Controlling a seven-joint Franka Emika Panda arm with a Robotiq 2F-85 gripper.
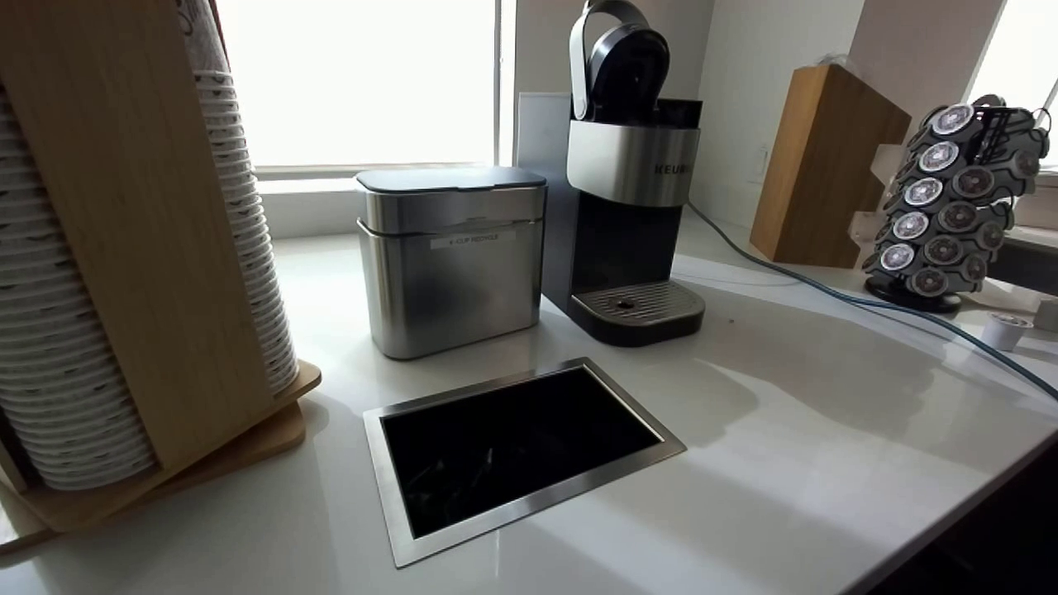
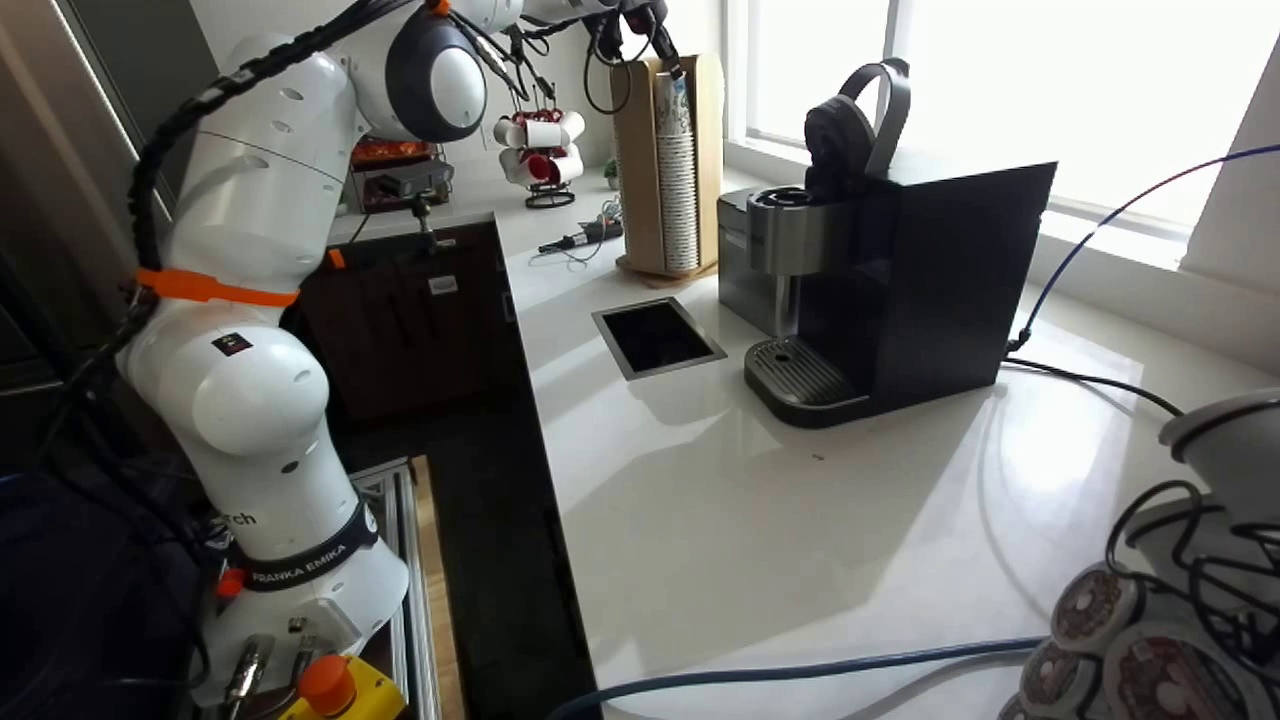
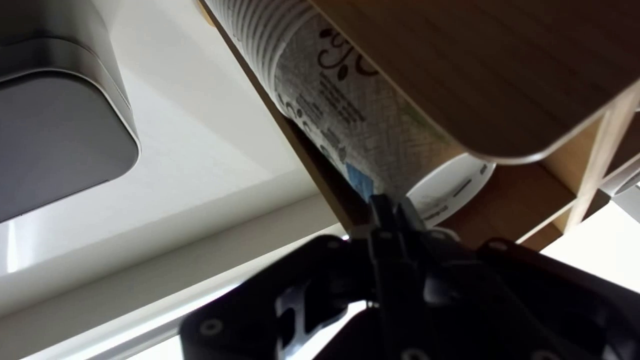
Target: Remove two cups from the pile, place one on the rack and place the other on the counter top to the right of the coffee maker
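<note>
While the hand (image 3: pixel 393 202), nearly closed, seems to pinch the top cup (image 3: pixel 360 120) by its upper end near the wrist view's centre, no cup looks free of the pile (image 2: pixel 680 200); both removals and placements remain. In an exterior view the glossy white table (image 1: pixel 702 521) fills the lower half, coffee maker (image 1: pixel 632 165) upper centre, bright window (image 1: pixel 364 83) upper left.

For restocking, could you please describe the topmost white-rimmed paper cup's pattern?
The paper cup has dark swirls and lettering over crosshatching, clearest in the wrist view.
</note>
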